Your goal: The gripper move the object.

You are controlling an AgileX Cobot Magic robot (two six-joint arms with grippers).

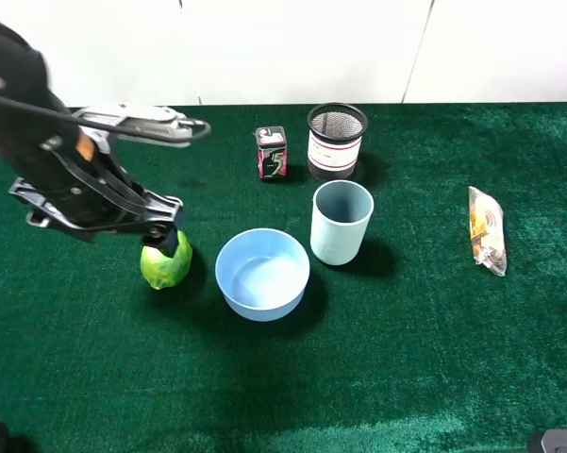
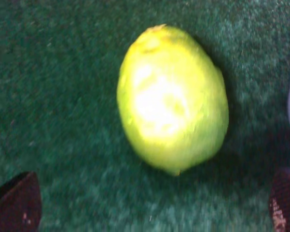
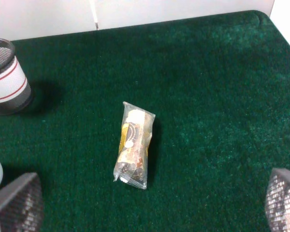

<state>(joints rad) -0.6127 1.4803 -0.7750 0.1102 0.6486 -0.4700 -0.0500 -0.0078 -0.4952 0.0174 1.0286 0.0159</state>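
Observation:
The lime-green fruit (image 1: 165, 267) lies on the green cloth just left of the blue bowl (image 1: 262, 274). My left gripper (image 1: 167, 234) hangs right over the fruit's far side, its dark fingers hiding the fruit's top edge. In the left wrist view the fruit (image 2: 172, 99) fills the middle, and the left gripper (image 2: 152, 208) is open, with one fingertip (image 2: 17, 203) on each side, neither touching the fruit. My right gripper (image 3: 148, 203) is open and empty above the cloth.
A pale blue cup (image 1: 341, 222) stands behind the bowl on its right. A red-black small box (image 1: 272, 152) and a mesh pen holder (image 1: 337, 141) stand further back. A clear snack packet (image 1: 486, 229) lies at the right, also in the right wrist view (image 3: 133, 144).

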